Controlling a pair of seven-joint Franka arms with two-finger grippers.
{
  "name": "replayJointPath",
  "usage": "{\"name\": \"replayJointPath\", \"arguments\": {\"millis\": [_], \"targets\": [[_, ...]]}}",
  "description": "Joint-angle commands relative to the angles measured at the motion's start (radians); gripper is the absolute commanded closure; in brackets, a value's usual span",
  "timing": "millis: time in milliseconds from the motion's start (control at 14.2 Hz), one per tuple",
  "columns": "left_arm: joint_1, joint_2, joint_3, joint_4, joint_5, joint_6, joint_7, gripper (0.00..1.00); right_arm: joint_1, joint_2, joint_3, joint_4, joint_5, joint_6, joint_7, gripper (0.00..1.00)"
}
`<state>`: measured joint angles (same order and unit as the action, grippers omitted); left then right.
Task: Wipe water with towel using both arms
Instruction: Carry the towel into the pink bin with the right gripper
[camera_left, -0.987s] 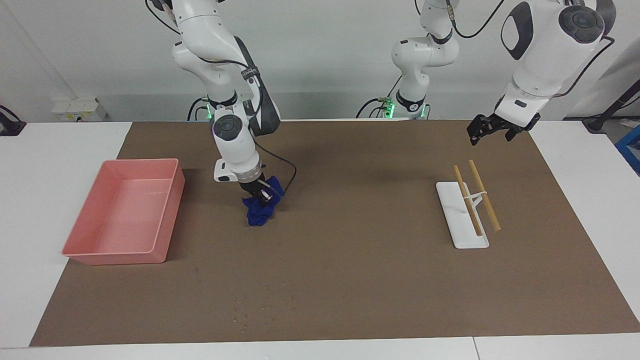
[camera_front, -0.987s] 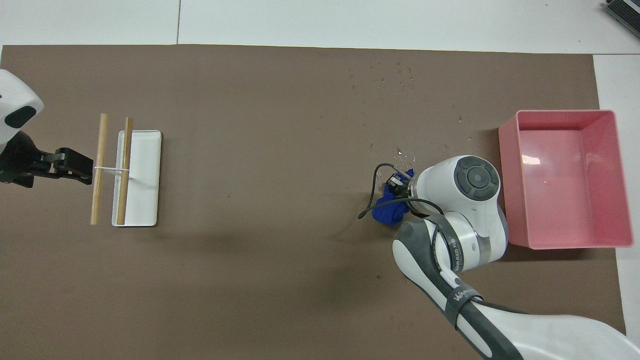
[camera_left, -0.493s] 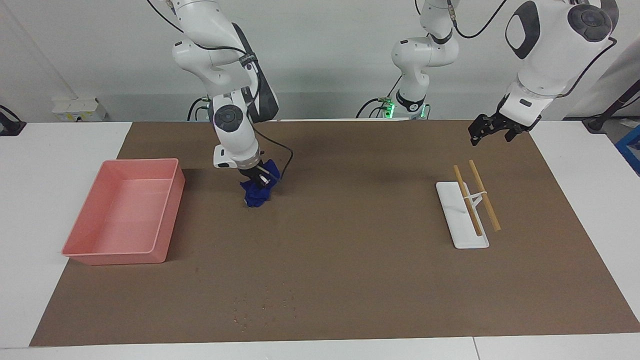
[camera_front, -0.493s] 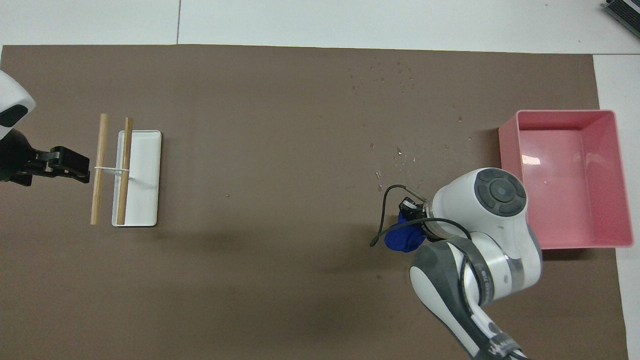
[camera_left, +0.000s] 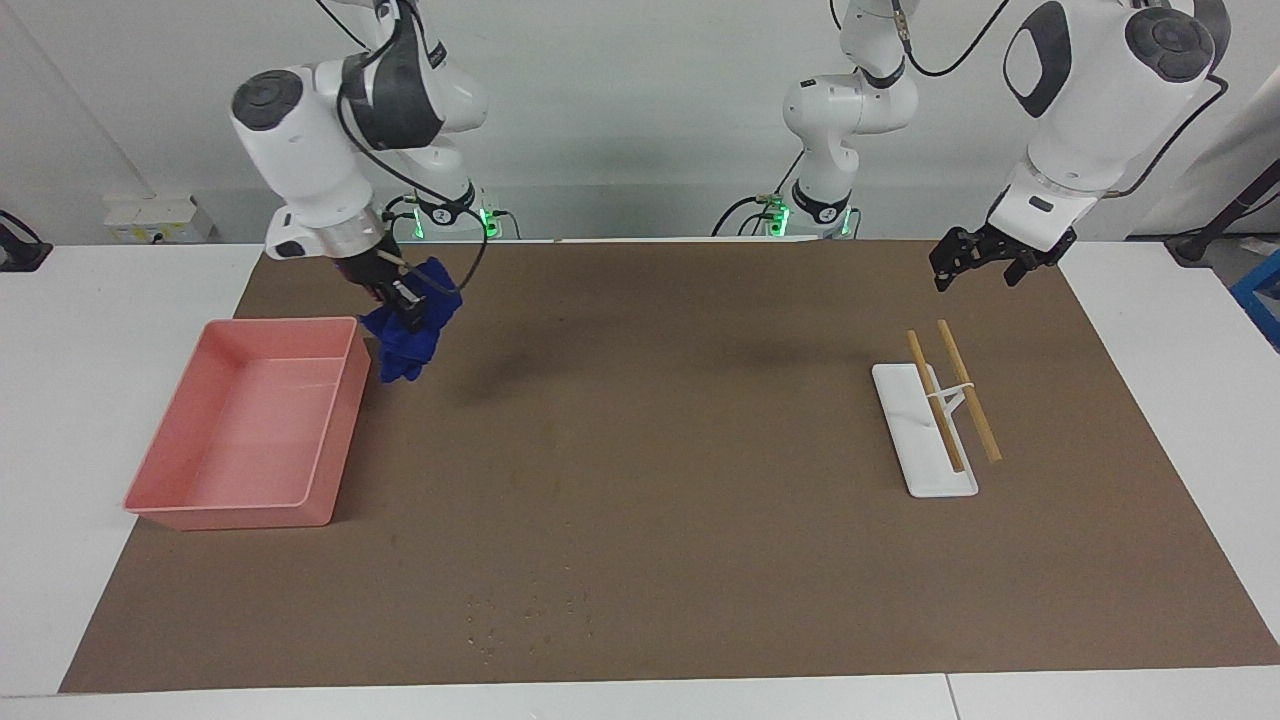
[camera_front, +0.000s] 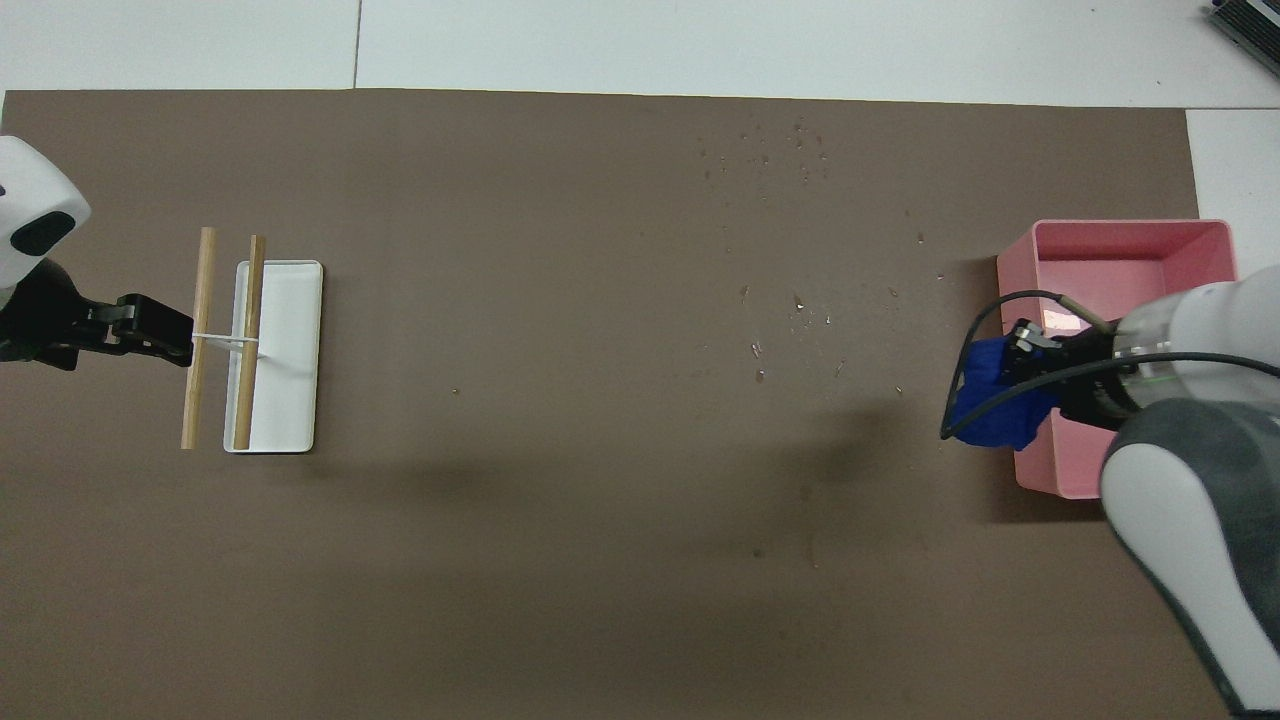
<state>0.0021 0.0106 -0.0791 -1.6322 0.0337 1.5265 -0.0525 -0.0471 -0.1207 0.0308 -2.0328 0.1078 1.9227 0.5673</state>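
Brown mat (camera_left: 700, 450) is lying bare where the towel (camera_left: 408, 330) was dabbing; right gripper (camera_left: 398, 297), clenching it, is now hanging beside the pink tray (camera_left: 330, 440), apparently airborne. Left gripper (camera_left: 972, 262) is waiting, spread.

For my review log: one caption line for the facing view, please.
Right gripper carries the blue towel in the air beside the pink tray; left gripper waits open above the mat.
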Motion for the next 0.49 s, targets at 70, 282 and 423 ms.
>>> {"name": "replayJointPath", "arguments": {"millis": [70,282,423], "targets": [[-0.013,-0.034,0.015,-0.038,-0.012,0.006,-0.032,0.0,-0.186,0.059,0.009,0.023,-0.02,0.048,-0.335,1.0],[-0.017,-0.029,0.015,-0.037,-0.014,0.054,-0.038,0.0,-0.308,0.133,0.009,0.002,-0.02,0.114,-0.525,1.0],[-0.017,-0.027,0.015,-0.035,-0.014,0.049,-0.05,0.0,-0.329,0.18,0.009,-0.018,-0.022,0.157,-0.566,1.0]]}}
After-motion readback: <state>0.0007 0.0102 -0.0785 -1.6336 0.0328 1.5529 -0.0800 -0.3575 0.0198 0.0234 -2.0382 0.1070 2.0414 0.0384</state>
